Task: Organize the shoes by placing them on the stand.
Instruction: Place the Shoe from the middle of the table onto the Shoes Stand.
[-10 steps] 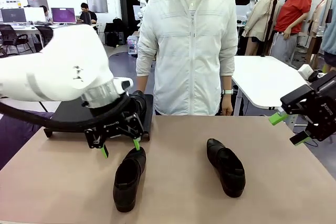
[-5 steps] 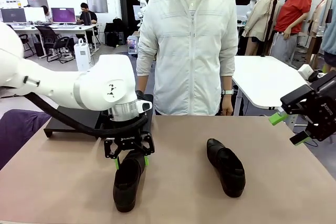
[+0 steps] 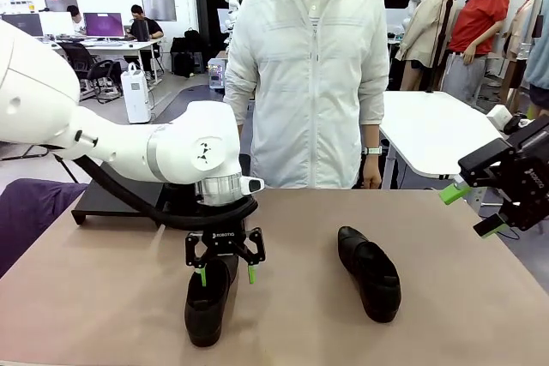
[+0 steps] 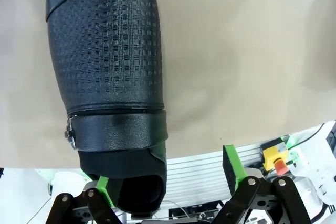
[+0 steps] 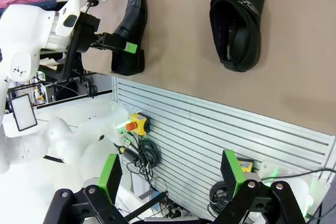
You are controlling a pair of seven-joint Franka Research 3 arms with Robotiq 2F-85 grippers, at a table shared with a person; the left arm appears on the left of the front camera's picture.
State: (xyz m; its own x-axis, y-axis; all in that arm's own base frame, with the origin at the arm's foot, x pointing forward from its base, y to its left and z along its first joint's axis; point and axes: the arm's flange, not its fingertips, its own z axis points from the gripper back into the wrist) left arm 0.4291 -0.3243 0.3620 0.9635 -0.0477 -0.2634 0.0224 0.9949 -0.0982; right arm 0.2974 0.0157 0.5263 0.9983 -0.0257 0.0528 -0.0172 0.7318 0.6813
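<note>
Two black loafers lie on the tan table. The left shoe (image 3: 206, 302) points away from me, and my left gripper (image 3: 226, 273) hangs open over its near end, one green pad over its mouth and the other off its right side. In the left wrist view this shoe (image 4: 105, 66) has its mouth close to one of the pads (image 4: 102, 184), while the other pad stands clear of it; my left gripper (image 4: 168, 182) grips nothing. The right shoe (image 3: 369, 273) lies alone mid-table. My right gripper (image 3: 472, 210) hovers open off the table's right edge. The black stand (image 3: 116, 199) sits at the far left behind my left arm.
A person in a white jacket (image 3: 309, 83) stands at the far edge, hands down. The right wrist view looks down past my open right gripper (image 5: 170, 174) at both shoes (image 5: 239, 19) (image 5: 128, 30) and the table's front edge.
My left gripper has swung right from beside the stand and come down over the left shoe's near end. The right arm has stayed still.
</note>
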